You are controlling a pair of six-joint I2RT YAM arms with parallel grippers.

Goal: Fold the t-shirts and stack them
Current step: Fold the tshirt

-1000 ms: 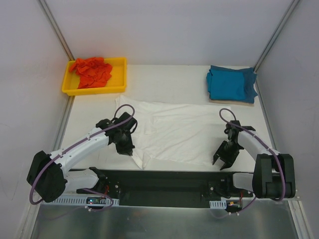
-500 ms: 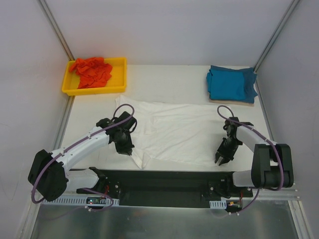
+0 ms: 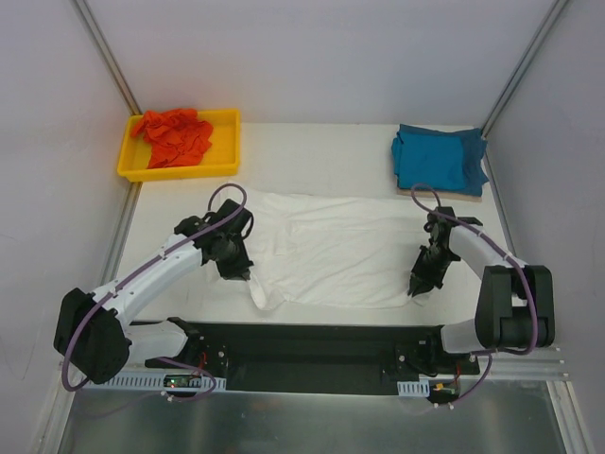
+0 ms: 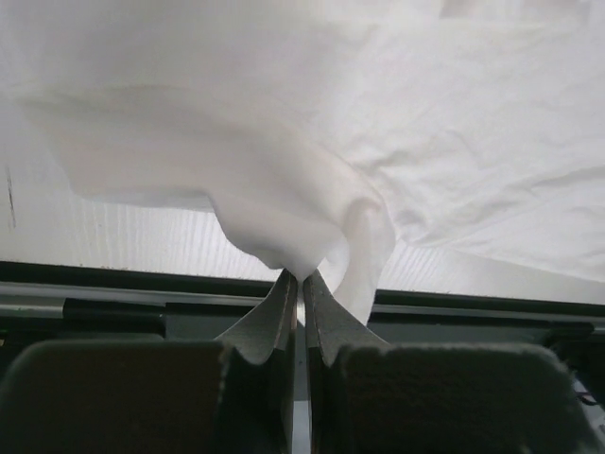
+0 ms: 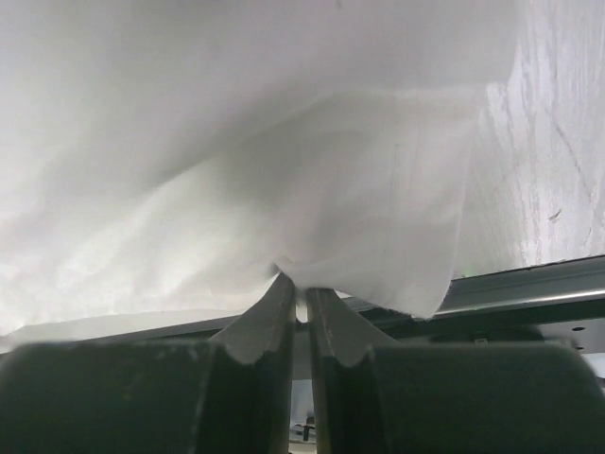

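Note:
The white t-shirt (image 3: 331,248) lies spread across the middle of the table. My left gripper (image 3: 238,272) is shut on its near left part, and the cloth bunches up from the jaws in the left wrist view (image 4: 312,227). My right gripper (image 3: 419,287) is shut on its near right corner, with the cloth (image 5: 359,208) lifted off the table. The teal-blue t-shirt (image 3: 439,159) lies folded at the back right. The orange-red t-shirt (image 3: 175,135) is crumpled in the yellow tray.
The yellow tray (image 3: 223,165) stands at the back left. A black rail (image 3: 312,345) runs along the near table edge between the arm bases. Grey walls and metal posts close in both sides.
Both grippers have moved away from the near edge, the left with the shirt's near edge. The right gripper closed on the corner and the left pulled its fold farther in.

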